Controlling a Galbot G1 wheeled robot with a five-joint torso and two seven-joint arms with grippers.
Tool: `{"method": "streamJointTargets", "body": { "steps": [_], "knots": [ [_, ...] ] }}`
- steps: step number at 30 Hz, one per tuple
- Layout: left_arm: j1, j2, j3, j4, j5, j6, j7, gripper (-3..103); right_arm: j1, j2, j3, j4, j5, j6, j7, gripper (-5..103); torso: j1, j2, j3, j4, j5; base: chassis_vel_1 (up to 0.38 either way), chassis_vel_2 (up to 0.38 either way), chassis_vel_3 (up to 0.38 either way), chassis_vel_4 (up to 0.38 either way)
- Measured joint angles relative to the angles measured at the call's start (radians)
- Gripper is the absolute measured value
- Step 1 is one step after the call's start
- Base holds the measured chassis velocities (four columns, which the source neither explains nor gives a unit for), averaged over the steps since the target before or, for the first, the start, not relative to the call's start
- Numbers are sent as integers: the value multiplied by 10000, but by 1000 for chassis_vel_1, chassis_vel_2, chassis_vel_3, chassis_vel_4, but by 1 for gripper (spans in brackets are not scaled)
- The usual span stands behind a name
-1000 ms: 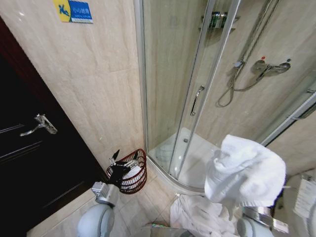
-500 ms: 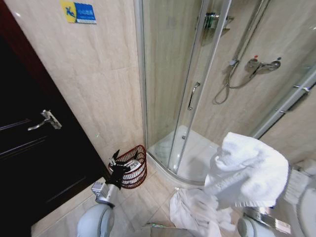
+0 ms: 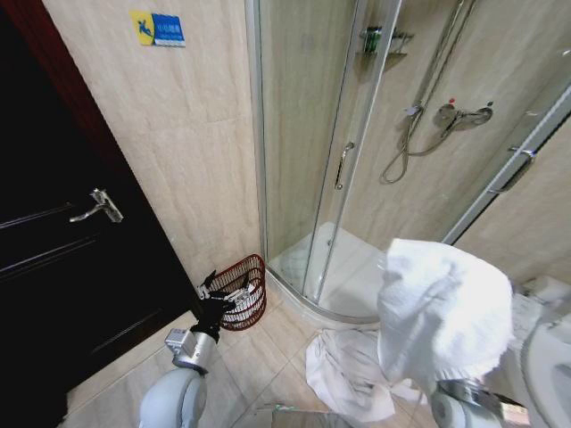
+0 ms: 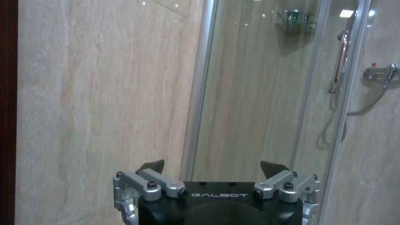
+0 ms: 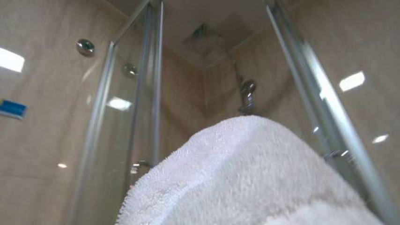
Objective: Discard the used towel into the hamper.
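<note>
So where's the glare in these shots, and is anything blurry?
Right wrist view: bright light patches reflect on the glass shower door and tiles, and the white terry towel up close looks soft. Left wrist view: small ceiling-light reflections on the glass, open left gripper sharp. Head view: even light, straight lines bowed.

I see my left gripper (image 4: 213, 169) at the bottom middle of the frame, its two dark fingertips (image 4: 152, 165) wide apart with nothing between them. Behind it on the left is a tan wall (image 4: 100, 93). On the right is a glass shower door (image 4: 262, 89), with a silver hose (image 4: 337, 61) at the upper right.
</note>
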Motion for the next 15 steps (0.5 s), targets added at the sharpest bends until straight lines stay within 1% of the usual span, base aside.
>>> {"method": "streamJointTargets", "body": {
  "steps": [1,3,6,8,11,15],
  "knots": [
    [0,0,0,0,0,0,0,100,0,0,0,0,0,0,0,10,0,0,0,0,0,0,0,0,0],
    [1,0,0,0,0,0,0,100,31,37,-401,228,13,-225,-13,10,-3,0,-1,1,1,0,0,0,0],
    [2,0,0,0,0,0,0,100,169,4,-570,348,3,-379,-84,10,-7,1,-2,-1,-1,0,0,0,0],
    [2,0,0,0,1,0,0,100,300,-27,-613,348,-54,-373,-86,10,-8,1,-3,-1,1,50,5,-6,38],
    [2,0,0,0,0,0,0,100,730,-83,-623,256,-390,-275,49,10,-8,1,-3,0,1,47,40,13,57],
    [3,0,0,0,0,0,0,100,992,-159,-709,186,-500,-272,263,10,-7,1,-2,0,1,50,73,60,59]
  ]
}}
